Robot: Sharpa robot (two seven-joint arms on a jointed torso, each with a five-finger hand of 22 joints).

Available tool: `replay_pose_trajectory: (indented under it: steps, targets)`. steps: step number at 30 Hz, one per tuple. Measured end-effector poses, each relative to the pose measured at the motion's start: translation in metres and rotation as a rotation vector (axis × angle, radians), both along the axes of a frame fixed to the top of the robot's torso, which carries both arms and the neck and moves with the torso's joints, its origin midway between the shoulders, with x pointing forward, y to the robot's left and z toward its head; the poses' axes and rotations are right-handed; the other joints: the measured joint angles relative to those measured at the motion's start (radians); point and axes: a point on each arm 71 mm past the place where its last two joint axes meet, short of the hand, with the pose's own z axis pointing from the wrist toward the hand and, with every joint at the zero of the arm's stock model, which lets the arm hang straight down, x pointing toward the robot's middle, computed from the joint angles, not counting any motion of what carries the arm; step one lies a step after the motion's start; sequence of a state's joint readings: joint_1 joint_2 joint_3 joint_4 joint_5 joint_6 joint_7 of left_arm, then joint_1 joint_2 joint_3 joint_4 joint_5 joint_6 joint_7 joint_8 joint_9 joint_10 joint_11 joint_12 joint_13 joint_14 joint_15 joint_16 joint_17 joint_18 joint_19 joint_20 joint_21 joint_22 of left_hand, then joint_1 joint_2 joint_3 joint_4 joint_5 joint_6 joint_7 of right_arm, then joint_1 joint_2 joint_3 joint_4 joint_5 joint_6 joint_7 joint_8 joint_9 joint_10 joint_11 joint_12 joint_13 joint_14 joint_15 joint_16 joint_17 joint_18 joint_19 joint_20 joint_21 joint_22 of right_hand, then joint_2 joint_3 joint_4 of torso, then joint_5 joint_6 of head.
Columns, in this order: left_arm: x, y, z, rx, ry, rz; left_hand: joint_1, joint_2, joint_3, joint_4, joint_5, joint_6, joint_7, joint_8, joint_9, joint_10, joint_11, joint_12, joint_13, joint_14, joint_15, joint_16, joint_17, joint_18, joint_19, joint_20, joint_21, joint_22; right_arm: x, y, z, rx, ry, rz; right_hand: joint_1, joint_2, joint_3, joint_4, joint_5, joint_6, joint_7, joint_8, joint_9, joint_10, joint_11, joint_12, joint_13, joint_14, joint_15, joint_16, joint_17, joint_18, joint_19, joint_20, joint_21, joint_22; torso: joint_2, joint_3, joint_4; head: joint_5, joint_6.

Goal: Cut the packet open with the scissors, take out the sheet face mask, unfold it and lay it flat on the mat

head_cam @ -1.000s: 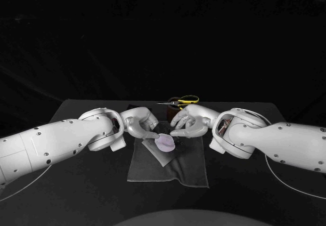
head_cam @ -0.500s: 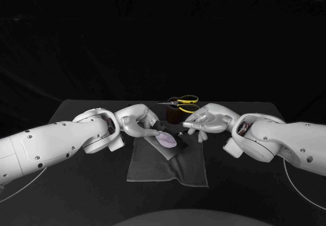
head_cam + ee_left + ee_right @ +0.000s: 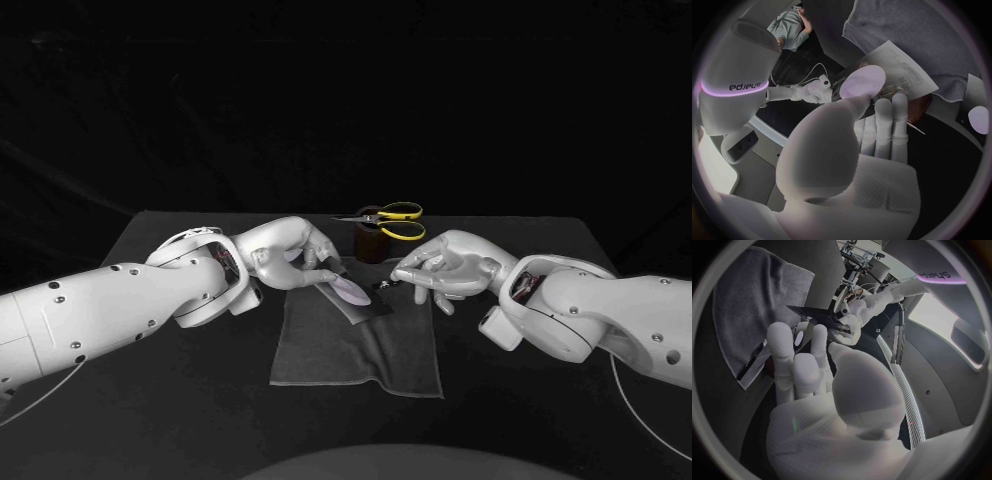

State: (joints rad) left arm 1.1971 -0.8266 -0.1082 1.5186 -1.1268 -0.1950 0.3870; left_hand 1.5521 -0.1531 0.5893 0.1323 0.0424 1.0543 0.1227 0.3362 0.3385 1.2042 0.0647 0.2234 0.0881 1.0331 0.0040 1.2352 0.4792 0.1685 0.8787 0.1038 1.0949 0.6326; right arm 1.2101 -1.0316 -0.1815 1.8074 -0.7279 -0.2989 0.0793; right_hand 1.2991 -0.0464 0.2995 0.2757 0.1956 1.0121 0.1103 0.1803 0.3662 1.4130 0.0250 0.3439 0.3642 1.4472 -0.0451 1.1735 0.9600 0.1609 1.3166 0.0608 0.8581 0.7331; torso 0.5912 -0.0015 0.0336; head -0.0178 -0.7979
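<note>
Left hand (image 3: 289,255) grips packet (image 3: 353,294) — above mat (image 3: 335,350) edge.

We count one black worktop (image 3: 173,400). On it we record one grey mat (image 3: 361,350). We count two packets (image 3: 351,293), and the left wrist view shows the second one at its right edge. Each carries one pale oval patch. We cannot tell whether that patch is print or something else, so we count it with its packet. We record one pair of scissors (image 3: 389,218) with two yellow handle loops. We count one dark brown container (image 3: 372,246) just beneath them. We count two white arms, one left arm (image 3: 101,310) and one right arm (image 3: 613,310). We count two silver hands, one left hand (image 3: 289,255) and one right hand (image 3: 450,265).
</note>
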Motion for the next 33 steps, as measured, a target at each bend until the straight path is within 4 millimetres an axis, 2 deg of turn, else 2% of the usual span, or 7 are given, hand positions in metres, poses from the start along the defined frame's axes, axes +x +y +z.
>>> replay_pose_trajectory:
  steps: [9, 12, 15, 17, 19, 25, 33]
  targets:
    - [0.002, 0.004, -0.001, 0.036, -0.082, -0.015, 0.0, -0.001, 0.0, 0.0, -0.001, -0.001, -0.001, 0.0, 0.0, 0.0, 0.0, 0.0, 0.0, 0.001, 0.001, 0.0, 0.0, -0.006, 0.0, 0.0, 0.0, 0.0, -0.005, 0.012, 0.005, -0.029, -0.077, 0.04, 0.0, -0.032, 0.003, -0.003, -0.016, 0.006, -0.003, -0.004, 0.0, -0.011, -0.004, 0.021, 0.053, 0.003, -0.003, 0.019, 0.031, -0.006, -0.004, -0.004, 0.038, 0.047, 0.001, -0.0002, -0.0002, 0.002, 0.001]
    - [0.002, 0.003, -0.002, 0.041, -0.094, -0.019, -0.001, -0.001, 0.0, 0.0, -0.001, -0.002, -0.002, -0.001, 0.008, -0.002, 0.001, 0.0, 0.0, 0.001, 0.002, 0.0, 0.0, 0.002, 0.0, 0.0, 0.0, 0.0, -0.006, 0.017, 0.006, -0.047, -0.106, 0.06, 0.005, -0.045, 0.002, -0.007, -0.023, 0.01, 0.0, -0.006, -0.002, -0.017, -0.003, 0.027, 0.069, 0.007, -0.007, 0.026, 0.039, -0.007, -0.005, -0.004, 0.05, 0.059, 0.001, -0.0007, -0.0006, 0.0, 0.0]
    - [0.002, 0.003, -0.002, 0.043, -0.1, -0.021, -0.001, -0.001, 0.0, 0.0, -0.001, -0.002, -0.002, -0.001, 0.014, -0.002, 0.001, 0.0, 0.0, 0.002, 0.002, 0.0, 0.0, 0.004, 0.0, 0.0, 0.0, 0.0, -0.006, 0.021, 0.007, -0.07, -0.134, 0.08, -0.004, -0.062, -0.001, -0.013, -0.029, 0.01, 0.0, -0.014, -0.004, -0.029, 0.0, 0.03, 0.084, 0.007, -0.007, 0.026, 0.035, -0.007, -0.016, -0.001, 0.05, 0.059, 0.002, -0.0012, -0.0002, -0.002, -0.003]
    - [0.002, 0.003, -0.002, 0.044, -0.103, -0.022, -0.001, -0.001, 0.0, 0.0, -0.002, -0.002, -0.002, -0.001, 0.015, -0.002, 0.001, 0.0, 0.0, 0.002, 0.002, 0.0, 0.0, 0.004, 0.0, 0.0, 0.0, 0.0, -0.006, 0.024, 0.007, -0.095, -0.156, 0.094, -0.008, -0.09, -0.017, -0.013, -0.035, 0.002, 0.008, -0.025, -0.008, -0.04, 0.004, 0.037, 0.1, 0.007, -0.007, 0.026, 0.031, -0.007, -0.028, 0.002, 0.05, 0.055, 0.002, -0.0012, 0.0003, -0.003, -0.004]
    - [0.002, 0.003, -0.002, 0.045, -0.105, -0.022, -0.001, -0.001, 0.0, 0.0, -0.002, -0.002, -0.002, -0.001, 0.015, -0.002, 0.002, 0.0, 0.0, 0.002, 0.002, 0.0, 0.0, 0.004, 0.0, 0.0, 0.0, 0.0, -0.006, 0.026, 0.006, -0.124, -0.178, 0.105, -0.009, -0.102, -0.027, -0.012, -0.035, -0.007, 0.01, -0.026, -0.008, -0.047, 0.007, 0.039, 0.112, 0.003, -0.003, 0.026, 0.033, -0.007, -0.032, 0.002, 0.05, 0.054, 0.001, -0.0012, 0.0005, -0.004, -0.006]
    - [0.002, 0.004, -0.002, 0.046, -0.106, -0.021, -0.001, -0.001, 0.0, 0.0, -0.002, -0.002, -0.002, -0.004, 0.016, -0.002, 0.002, -0.001, 0.0, 0.002, 0.002, 0.0, 0.0, 0.004, 0.0, 0.0, 0.0, 0.001, -0.005, 0.032, 0.004, -0.191, -0.219, 0.118, 0.002, -0.115, -0.034, -0.017, -0.035, -0.013, 0.011, -0.03, -0.009, -0.057, 0.008, 0.045, 0.129, 0.001, -0.001, 0.026, 0.036, -0.007, -0.044, 0.004, 0.041, 0.047, 0.001, -0.0015, 0.0008, -0.004, -0.007]
    - [0.003, 0.004, -0.003, 0.049, -0.103, -0.016, -0.01, 0.0, 0.003, -0.003, 0.002, -0.004, -0.004, -0.004, 0.016, -0.002, 0.002, -0.001, 0.0, 0.002, 0.002, 0.0, -0.001, 0.003, 0.0, 0.0, 0.0, 0.001, -0.004, 0.041, 0.0, -0.24, -0.24, 0.124, 0.003, -0.116, -0.035, -0.018, -0.031, -0.013, 0.011, -0.03, -0.009, -0.062, 0.007, 0.045, 0.133, 0.001, -0.001, 0.026, 0.034, -0.008, -0.044, 0.004, 0.041, 0.046, 0.001, -0.0013, 0.001, -0.004, -0.008]
